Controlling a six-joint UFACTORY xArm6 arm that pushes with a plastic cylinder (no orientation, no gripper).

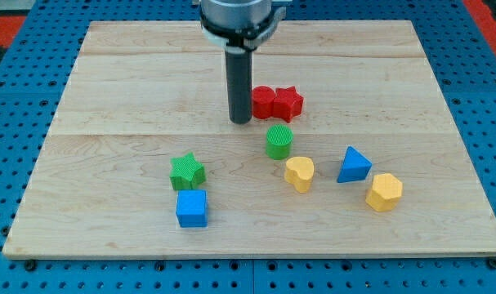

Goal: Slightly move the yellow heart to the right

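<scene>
Tip: my tip (241, 121) rests on the surface (109, 98), no hand fitted, holding nothing, just left of the red blocks (275, 102). Yellow heart (299, 173) lies nearer, right of centre, below the green cylinder (279, 141).

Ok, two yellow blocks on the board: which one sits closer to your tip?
The yellow heart, just below and right of the green cylinder. The yellow hexagonal block lies farther right, beyond the blue triangle. My tip is above both.

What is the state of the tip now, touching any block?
My tip: holds nothing, rests just left of the red blocks, well above the yellow heart.
</scene>
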